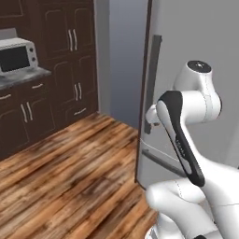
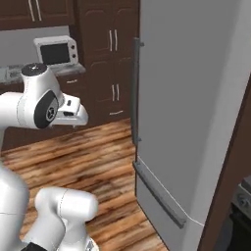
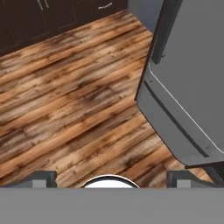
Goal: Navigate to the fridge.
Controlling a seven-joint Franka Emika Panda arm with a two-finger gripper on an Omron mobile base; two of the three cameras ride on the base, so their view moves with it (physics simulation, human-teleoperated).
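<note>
Fridge point(image 2: 196, 98) stands big and tall right in front of the robot, on its right side. It is light grey and smooth. A long dark-grey bar handle point(image 2: 136, 93) runs up and down its door, and a short flat handle point(image 2: 159, 193) lies across the drawer at the bottom. In the left base view the fridge point(image 1: 196, 42) rises past the top of the picture, higher than the arm. It rests on a brown wooden floor point(image 1: 70, 172).

The white arm is folded up close to the robot's body, with its elbow bent high. The hand points down at the floor beside the fridge's bottom drawer point(image 3: 183, 131). The pincer point(image 3: 111, 177) holds nothing, and its two tips sit wide apart.

Dark brown cabinets point(image 1: 70, 60) line the far wall. A white microwave point(image 1: 17, 56) sits on the grey worktop point(image 1: 23, 77) there.
</note>
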